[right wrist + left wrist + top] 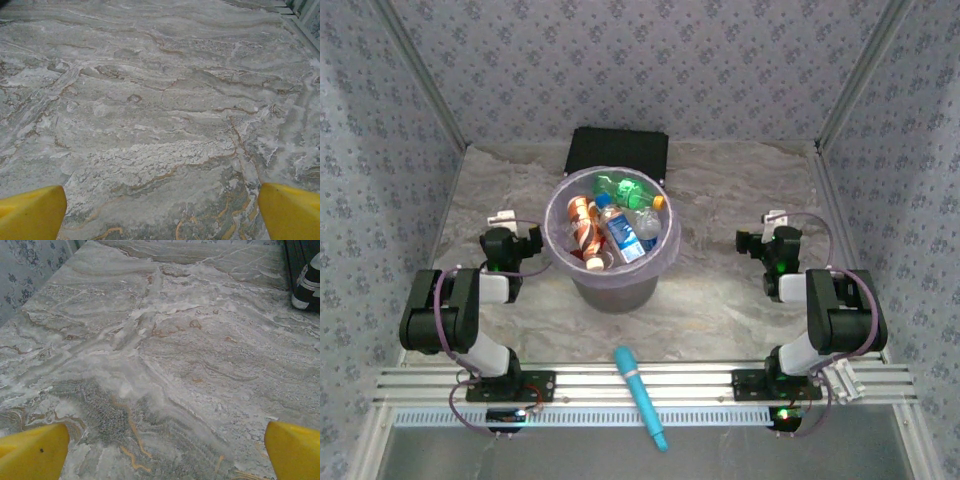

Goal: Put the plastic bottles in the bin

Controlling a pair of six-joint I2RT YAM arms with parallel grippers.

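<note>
Standing mid-table: the round grey bin lined with a translucent pale lilac bag is upright on the marbled grey table. It sits about halfway between the left and right edges and somewhat nearer the far edge than the near one.
Plastic bottles: most of the ones you can see lie heaped inside the bin, below its rim, but a black-and-white one is on the table beside the flat black box.
Orange bottle: at the left side of the heap, against the bag.
Green bottle: at the far side of the heap.
Clear bottle with a blue label: in the middle, slanted, with other clear bottles crowded round it too closely for you to count.
Left hand: its yellow fingers are spread wide with nothing between them, and your wrist camera sees bare marble ahead. From above, this arm's wrist sits just beside the bin's left side.
Right hand: it is also spread wide and holds nothing, over bare table. From above, it is toward the right edge and well apart from the bin.
Flat black rectangular box: at the far edge, right behind the bin. You cannot tell whether the two touch.
Cyan pen-like stick: at the near edge, lying slantwise across the aluminium rails between the two arm bases.
</note>
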